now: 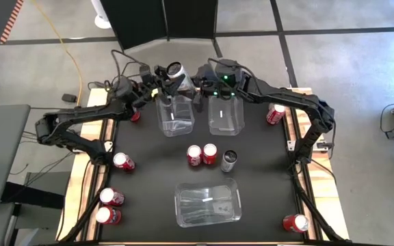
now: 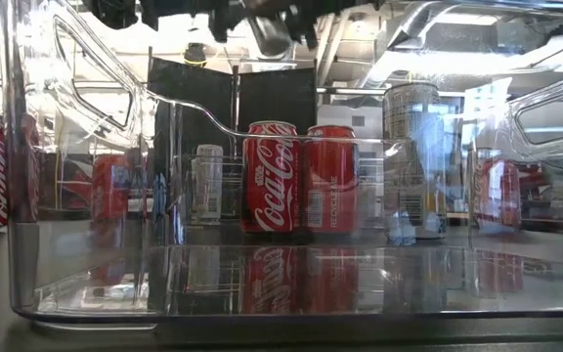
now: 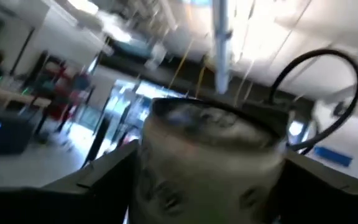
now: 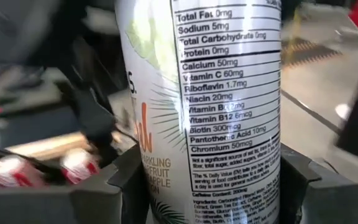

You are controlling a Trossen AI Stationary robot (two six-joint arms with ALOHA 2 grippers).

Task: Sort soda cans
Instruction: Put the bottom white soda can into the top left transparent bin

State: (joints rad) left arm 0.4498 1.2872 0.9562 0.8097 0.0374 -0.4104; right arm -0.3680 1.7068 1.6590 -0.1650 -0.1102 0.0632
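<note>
A silver-grey soda can (image 1: pixel 176 70) hangs in the air over the far middle of the table, above two clear bins (image 1: pixel 175 117) (image 1: pixel 225 116). My left gripper (image 1: pixel 164 74) reaches it from the table's left and my right gripper (image 1: pixel 193 79) from the right. Only the right one is shut on it. The left wrist view shows the can's silver top (image 3: pixel 213 118) between the fingers. The right wrist view shows its printed label (image 4: pixel 216 93). Two red cans (image 1: pixel 202 154) and one silver can (image 1: pixel 229 161) stand upright on their bases mid-table. My left gripper (image 3: pixel 210 171) is opening its two fingers around the can's side wall (image 3: pixel 151 174), below the rim. The fingers come from the table's left, slanting upward. The can is lifted clear and tilted. My right gripper (image 4: pixel 207 183) pinches the can's labelled body (image 4: pixel 160 186) between its two fingers, which come about level from the table's right and lie across the can.
A third clear bin (image 1: pixel 208 202) lies near the front edge and fills the low view. Red cans lie at the left edge (image 1: pixel 123 162) (image 1: pixel 110 198) (image 1: pixel 107 216), at the right rear (image 1: pixel 276 113) and at the front right corner (image 1: pixel 295 223).
</note>
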